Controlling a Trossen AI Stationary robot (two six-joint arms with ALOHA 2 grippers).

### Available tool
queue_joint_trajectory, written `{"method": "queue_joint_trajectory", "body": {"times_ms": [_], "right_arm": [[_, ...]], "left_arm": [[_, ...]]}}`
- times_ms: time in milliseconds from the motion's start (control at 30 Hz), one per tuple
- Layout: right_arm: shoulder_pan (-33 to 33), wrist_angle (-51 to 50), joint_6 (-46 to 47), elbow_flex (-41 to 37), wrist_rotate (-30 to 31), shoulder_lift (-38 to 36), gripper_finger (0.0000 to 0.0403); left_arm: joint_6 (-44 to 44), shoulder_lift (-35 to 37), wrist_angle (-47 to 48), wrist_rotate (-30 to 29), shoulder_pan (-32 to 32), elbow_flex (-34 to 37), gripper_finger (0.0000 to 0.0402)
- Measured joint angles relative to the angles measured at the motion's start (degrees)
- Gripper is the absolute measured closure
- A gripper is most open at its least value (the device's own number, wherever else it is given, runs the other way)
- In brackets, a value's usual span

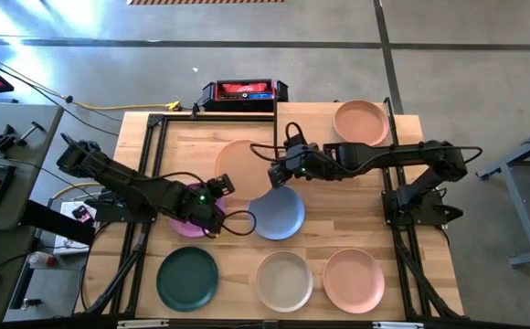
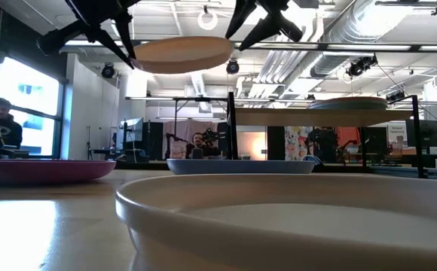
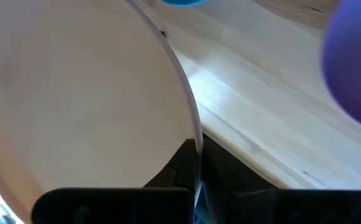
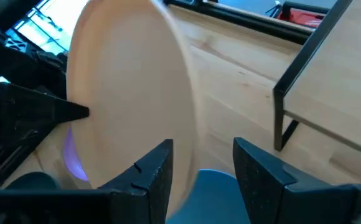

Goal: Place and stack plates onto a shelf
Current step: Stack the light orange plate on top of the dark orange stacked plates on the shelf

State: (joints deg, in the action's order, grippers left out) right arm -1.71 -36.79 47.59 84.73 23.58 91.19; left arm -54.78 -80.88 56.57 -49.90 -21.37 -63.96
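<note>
On the wooden tabletop [image 1: 238, 265] and above it, seven plates can be counted in the high view. Three are lined up along the near edge: a dark green plate [image 1: 187, 278], a cream plate [image 1: 284, 280] and a pink plate [image 1: 355, 280]. A purple plate [image 1: 190, 222] and a blue plate [image 1: 277, 215] are set just behind them, near the middle. One peach plate [image 1: 361, 122] is carried by the shelf [image 1: 338, 151], the raised light-wood board on thin black legs at the far right; nothing else is seen on it. A seventh plate, the beige plate [image 1: 245, 164], is held in the air over the table, clear of the shelf, roughly level in the low view.

The left gripper [image 1: 221, 185] is reached in from the left over the purple plate, and its fingers are clamped on the beige plate's rim. The right gripper [image 1: 279, 172] is stretched across from the right, at the plate's opposite edge; its fingers are spread apart, with the rim beside them and not gripped.
</note>
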Motion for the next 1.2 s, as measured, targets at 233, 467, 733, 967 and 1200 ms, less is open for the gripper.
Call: {"method": "queue_joint_trajectory", "body": {"times_ms": [233,467,733,967,1200], "right_arm": [[-0.4,-0.4,0.4,0.0,0.0,1.1,0.0258],[-0.7,-0.7,0.4,0.0,0.0,1.0,0.0319],[-1.0,-0.2,1.0,0.0,0.0,0.9,0.0393],[-0.9,0.0,4.0,0.0,-0.1,0.8,0.0398],[-0.9,-0.1,6.4,0.0,-0.2,0.8,0.04]], "left_arm": [[-3.4,0.0,-5.4,-1.8,0.0,0.0,0.04],[-3.4,0.0,-5.1,-1.7,0.0,0.0,0.04],[0.3,0.0,-5.1,0.2,0.0,0.0,0.04],[5.1,0.0,-6.5,-0.2,-0.1,0.0,0.039],[11.7,0.0,-6.8,0.1,0.0,0.0,0.0371]]}}
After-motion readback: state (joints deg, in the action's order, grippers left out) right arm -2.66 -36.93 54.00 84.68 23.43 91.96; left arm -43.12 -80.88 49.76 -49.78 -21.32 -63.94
